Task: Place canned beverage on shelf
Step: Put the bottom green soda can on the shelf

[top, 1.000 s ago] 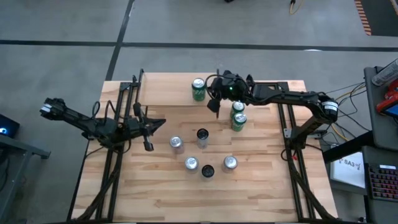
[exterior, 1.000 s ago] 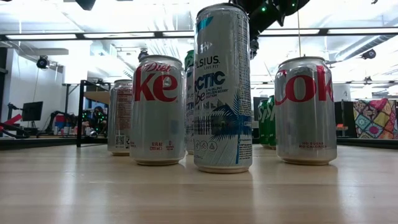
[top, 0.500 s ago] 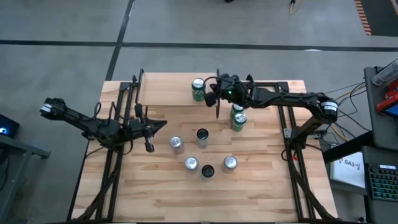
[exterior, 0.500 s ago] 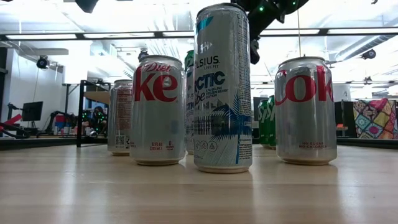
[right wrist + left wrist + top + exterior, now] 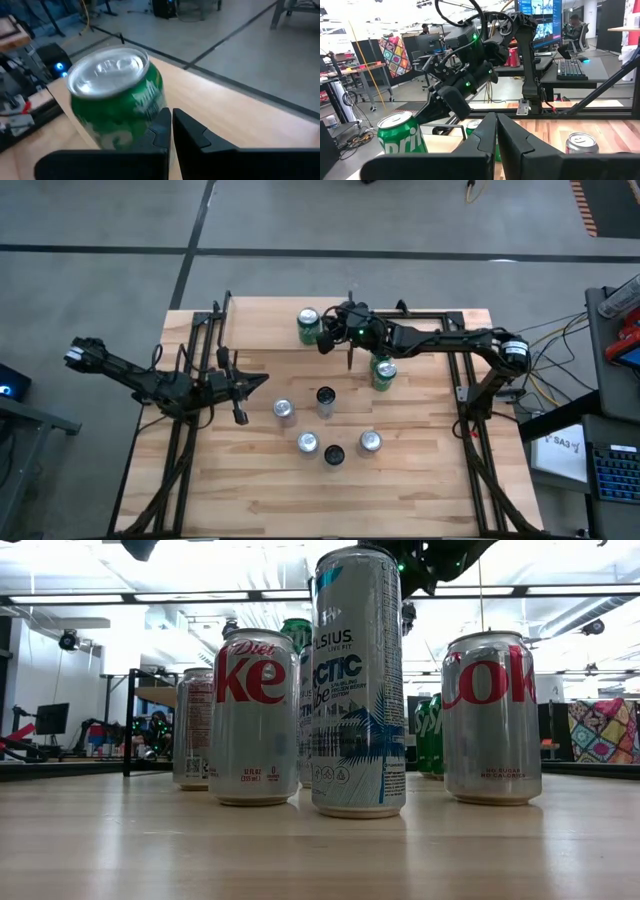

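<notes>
A green Sprite can (image 5: 308, 323) stands upright on the light-wood shelf (image 5: 262, 330) at the table's far side. Its top shows behind the Diet Coke can in the low view (image 5: 296, 630). My right gripper (image 5: 323, 338) is shut and reaches in from the table's right, with its fingertips against the can's right side. My left gripper (image 5: 258, 378) is shut and holds nothing. It hangs level over the table's left part, pointing toward the middle. My right gripper pushes the green can with its shut fingers (image 5: 167, 131), which meet the can's side wall (image 5: 144, 112) in its upper half. The fingers come nearly level from the table's right. The can stands upright on its base on the shelf plank.
Two more green cans (image 5: 383, 370) stand under my right arm. Several silver and dark-topped cans (image 5: 325, 397) (image 5: 283, 411) (image 5: 370, 442) stand in a cluster at the table's middle. Black frame legs (image 5: 215, 330) rise at the left and right. The near half of the table is bare wood.
My right gripper has moved toward the table's left along the far side and rolled at the wrist. It has pushed the green can a little way left along the shelf. The can has stayed upright.
</notes>
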{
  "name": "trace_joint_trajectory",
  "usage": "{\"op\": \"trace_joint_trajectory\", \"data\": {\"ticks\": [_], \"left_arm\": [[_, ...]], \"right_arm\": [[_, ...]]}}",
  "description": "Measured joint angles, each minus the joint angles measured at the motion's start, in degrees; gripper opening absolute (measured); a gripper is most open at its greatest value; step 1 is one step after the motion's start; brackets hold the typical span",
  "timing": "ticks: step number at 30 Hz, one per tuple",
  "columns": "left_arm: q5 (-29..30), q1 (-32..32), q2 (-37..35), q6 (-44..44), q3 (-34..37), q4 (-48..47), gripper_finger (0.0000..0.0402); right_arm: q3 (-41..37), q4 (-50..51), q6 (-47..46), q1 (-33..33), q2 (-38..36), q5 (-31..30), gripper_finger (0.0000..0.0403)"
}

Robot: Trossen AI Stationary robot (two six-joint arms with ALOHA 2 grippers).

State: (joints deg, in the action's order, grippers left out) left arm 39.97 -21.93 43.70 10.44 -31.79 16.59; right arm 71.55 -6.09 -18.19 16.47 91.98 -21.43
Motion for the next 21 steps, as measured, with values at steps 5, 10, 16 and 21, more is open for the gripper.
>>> {"op": "trace_joint_trajectory", "data": {"ticks": [5, 10, 16, 21], "left_arm": [[0.0, 0.0, 0.1, 0.0, 0.0, 0.0, 0.0000], [-0.1, 0.0, 0.5, -0.7, 0.0, 0.1, 0.0000], [0.0, 0.0, 1.5, -0.9, 0.0, 0.1, 0.0000], [0.0, 0.0, 2.4, -0.4, 0.0, 0.3, 0.0000]], "right_arm": [[0.5, 0.0, 1.3, -0.1, -0.5, -0.1, 0.0009], [1.5, 6.1, 1.5, -0.4, -2.0, 0.0, 0.0009], [4.3, 19.2, 4.3, -1.0, -3.1, 3.8, 0.0009], [5.6, 19.9, 8.2, -1.0, -2.0, 9.6, 0.0009]]}}
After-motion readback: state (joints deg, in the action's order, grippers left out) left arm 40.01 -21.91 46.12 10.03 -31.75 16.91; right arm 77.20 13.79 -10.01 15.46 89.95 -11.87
